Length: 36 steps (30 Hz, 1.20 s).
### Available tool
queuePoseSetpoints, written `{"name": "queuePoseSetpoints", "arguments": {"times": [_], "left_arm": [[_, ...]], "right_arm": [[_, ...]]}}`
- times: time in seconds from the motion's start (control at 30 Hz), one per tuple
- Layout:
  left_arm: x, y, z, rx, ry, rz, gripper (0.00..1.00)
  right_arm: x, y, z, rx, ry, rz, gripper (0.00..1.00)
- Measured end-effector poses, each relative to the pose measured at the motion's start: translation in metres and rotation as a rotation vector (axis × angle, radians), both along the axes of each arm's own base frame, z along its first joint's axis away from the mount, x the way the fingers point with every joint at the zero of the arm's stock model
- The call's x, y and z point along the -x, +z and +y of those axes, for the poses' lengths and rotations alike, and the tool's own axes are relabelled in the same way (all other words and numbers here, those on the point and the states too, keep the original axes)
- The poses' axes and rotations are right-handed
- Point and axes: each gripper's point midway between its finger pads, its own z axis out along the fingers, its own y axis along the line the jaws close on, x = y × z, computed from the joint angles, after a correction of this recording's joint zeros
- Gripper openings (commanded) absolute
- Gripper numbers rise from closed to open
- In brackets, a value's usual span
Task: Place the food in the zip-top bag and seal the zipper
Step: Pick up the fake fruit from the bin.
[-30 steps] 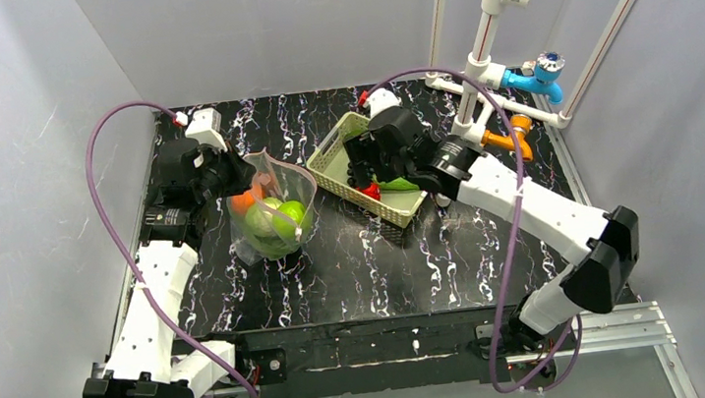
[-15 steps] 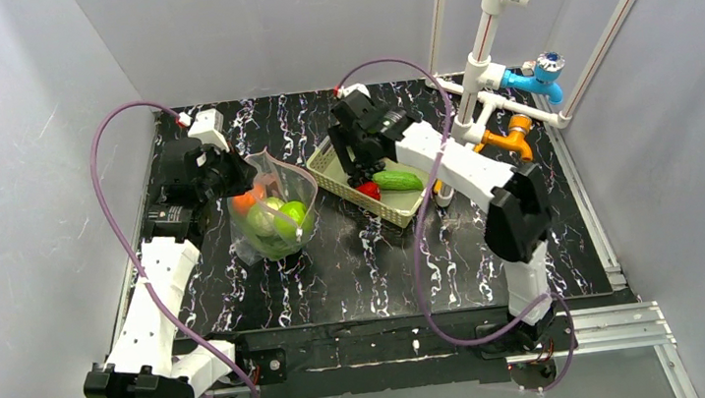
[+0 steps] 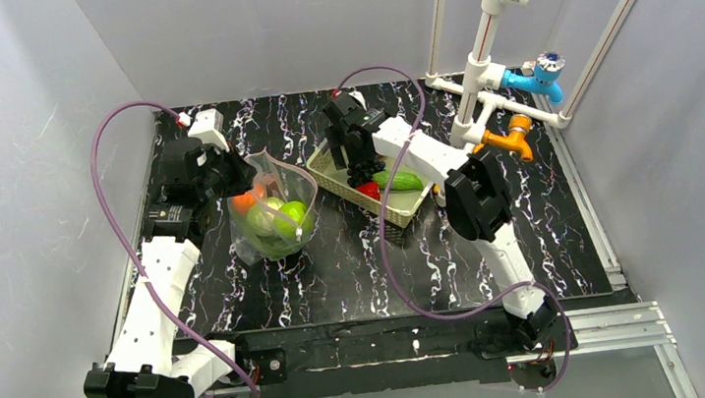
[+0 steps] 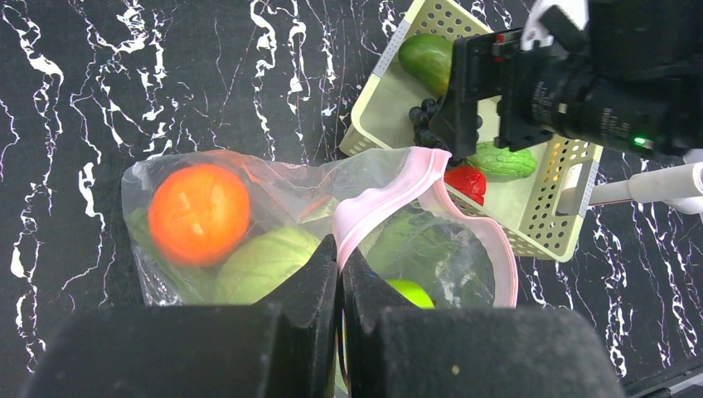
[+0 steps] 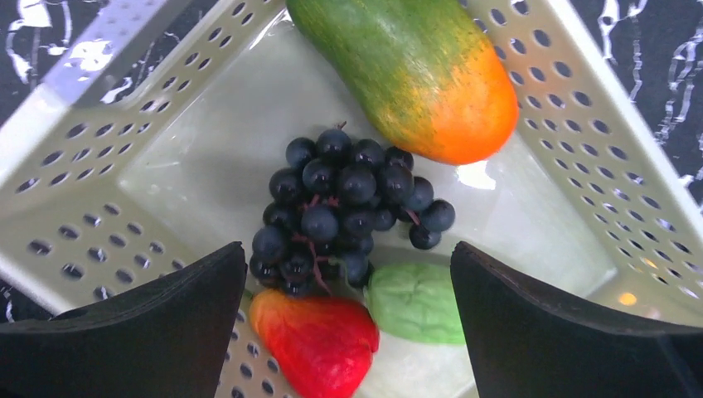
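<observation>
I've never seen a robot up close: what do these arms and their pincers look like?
Both the left arm and right arm have white shells with black joints. A purple cable loops along each. The left gripper and right gripper have chunky matte-black fingers.

A robot lab test cell, not a home or kitchen. A black marbled counter [image 3: 336, 270] sits boxed in by plain grey panel walls [image 3: 17, 145] on its left, far and right sides. Two white arms [image 3: 155, 289] are bolted at the counter's near edge beside a bare aluminium rail [image 3: 619, 324], with purple cables [image 3: 107, 205] looping above them. At the counter's far right corner stands a white pipe frame [image 3: 489, 27]. The food [image 5: 414, 75] in the basket [image 5: 580, 124] is plastic toy produce.
</observation>
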Motion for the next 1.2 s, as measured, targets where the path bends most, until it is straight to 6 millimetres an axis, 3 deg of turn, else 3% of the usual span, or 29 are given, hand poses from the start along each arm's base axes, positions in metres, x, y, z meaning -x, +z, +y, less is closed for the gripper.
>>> {"name": "queuePoseSetpoints", "arguments": {"times": [0.3, 0.43, 0.6, 0.73, 0.93, 1.2], "left_arm": [[0.000, 0.000, 0.000, 0.000, 0.000, 0.001, 0.00], [0.000, -0.001, 0.000, 0.000, 0.000, 0.004, 0.00], [-0.001, -0.003, -0.001, 0.001, -0.002, 0.011, 0.00], [-0.002, -0.004, -0.001, 0.004, -0.002, 0.015, 0.00], [-0.002, -0.004, -0.001, 0.004, -0.003, 0.016, 0.00], [-0.002, -0.005, -0.001, 0.004, -0.003, 0.017, 0.00]], "right_arm": [[-0.009, -0.053, 0.012, -0.005, 0.001, 0.087, 0.96], [-0.012, -0.058, 0.014, -0.006, 0.005, 0.092, 0.83], [-0.014, -0.064, 0.013, 0.010, 0.019, 0.093, 0.54], [-0.015, -0.062, 0.014, 0.012, 0.033, 0.089, 0.36], [-0.014, -0.052, 0.019, -0.011, 0.070, 0.083, 0.18], [-0.013, -0.009, 0.025, -0.062, 0.129, 0.023, 0.01]]}}
